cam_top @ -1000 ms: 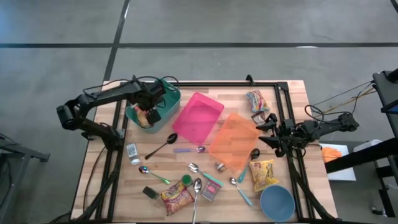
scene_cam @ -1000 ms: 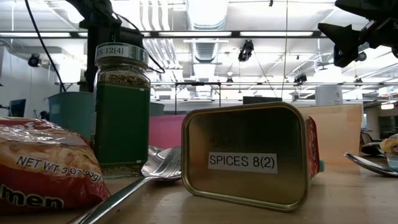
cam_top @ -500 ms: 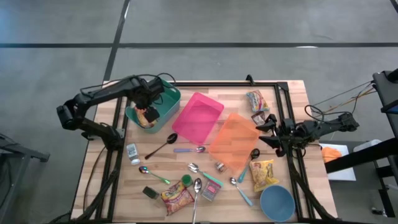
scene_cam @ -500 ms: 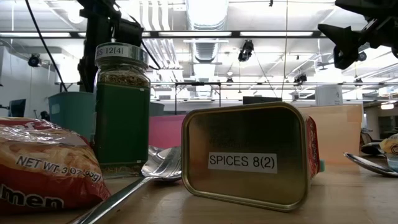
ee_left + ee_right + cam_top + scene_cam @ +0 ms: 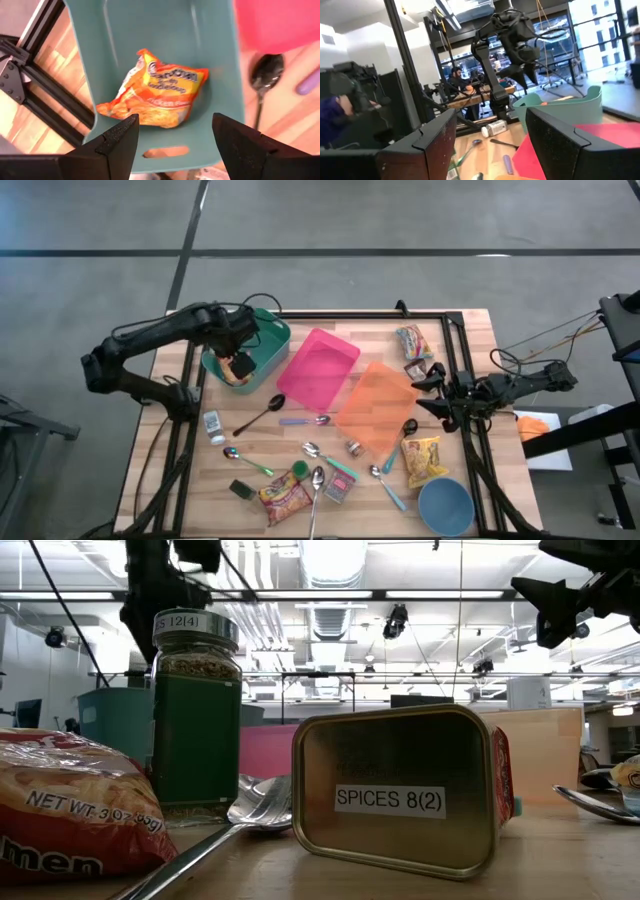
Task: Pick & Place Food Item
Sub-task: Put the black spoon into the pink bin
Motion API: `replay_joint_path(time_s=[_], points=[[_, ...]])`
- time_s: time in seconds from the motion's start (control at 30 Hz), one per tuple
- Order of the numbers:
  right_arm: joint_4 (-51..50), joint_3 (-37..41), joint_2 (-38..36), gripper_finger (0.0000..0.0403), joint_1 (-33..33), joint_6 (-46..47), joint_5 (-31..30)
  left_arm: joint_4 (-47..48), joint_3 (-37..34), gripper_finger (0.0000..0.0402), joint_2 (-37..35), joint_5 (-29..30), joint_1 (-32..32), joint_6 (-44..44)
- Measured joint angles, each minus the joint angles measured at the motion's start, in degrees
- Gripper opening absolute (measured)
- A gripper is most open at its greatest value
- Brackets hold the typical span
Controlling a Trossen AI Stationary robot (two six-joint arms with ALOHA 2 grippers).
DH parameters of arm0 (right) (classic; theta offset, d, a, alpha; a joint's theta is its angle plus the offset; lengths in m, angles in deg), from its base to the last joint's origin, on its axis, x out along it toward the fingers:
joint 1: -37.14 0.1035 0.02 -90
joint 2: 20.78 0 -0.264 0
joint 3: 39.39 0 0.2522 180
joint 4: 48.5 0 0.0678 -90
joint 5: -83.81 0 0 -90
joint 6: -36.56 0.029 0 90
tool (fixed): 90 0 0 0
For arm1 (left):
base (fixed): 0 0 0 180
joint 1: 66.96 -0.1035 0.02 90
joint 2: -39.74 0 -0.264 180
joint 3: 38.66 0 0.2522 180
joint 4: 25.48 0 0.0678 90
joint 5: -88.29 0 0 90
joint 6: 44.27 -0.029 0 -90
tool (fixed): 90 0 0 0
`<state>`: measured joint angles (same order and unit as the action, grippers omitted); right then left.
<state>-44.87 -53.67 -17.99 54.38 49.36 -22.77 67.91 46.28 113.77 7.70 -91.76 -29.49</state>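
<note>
Four noodle packets: one [image 5: 232,370] in the teal bin [image 5: 270,340] at ten o'clock, one [image 5: 412,340] at one o'clock, one [image 5: 424,459] at four, one [image 5: 283,499] at six. Three bins: teal, pink [image 5: 318,368], orange [image 5: 377,406]. One blue bowl [image 5: 445,506] at five. One green spice jar [image 5: 299,470] and one spice tin [image 5: 337,488] near six. Spoons scattered mid-table, at least six.

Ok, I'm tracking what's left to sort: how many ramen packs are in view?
3. First pack lies in the teal bin; second pack beside the spice tin near the front edge; third pack next to the blue bowl. None seems hidden.
</note>
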Motion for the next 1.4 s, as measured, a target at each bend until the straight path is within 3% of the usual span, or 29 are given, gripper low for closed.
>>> replay_joint_path(time_s=[0.43,0.77,0.9,1.4], points=[[1.31,0.0,0.0,0.0235,-0.02,9.42,0.54,-0.62,-0.12,0.0255,-3.08,-0.02,17.96,13.14],[1.25,0.0,0.0,0.0235,-0.02,9.28,0.71,-7.19,-0.2,0.0254,-2.37,0.16,34.12,23.56],[1.25,0.0,0.0,0.0235,0.0,9.31,0.7,-8.32,-0.2,0.0254,0.54,3.73,39.19,27.33],[1.13,0.0,0.02,0.0235,0.0,9.31,0.7,-8.26,-0.27,0.0246,19.14,7.45,40.78,29.48]])
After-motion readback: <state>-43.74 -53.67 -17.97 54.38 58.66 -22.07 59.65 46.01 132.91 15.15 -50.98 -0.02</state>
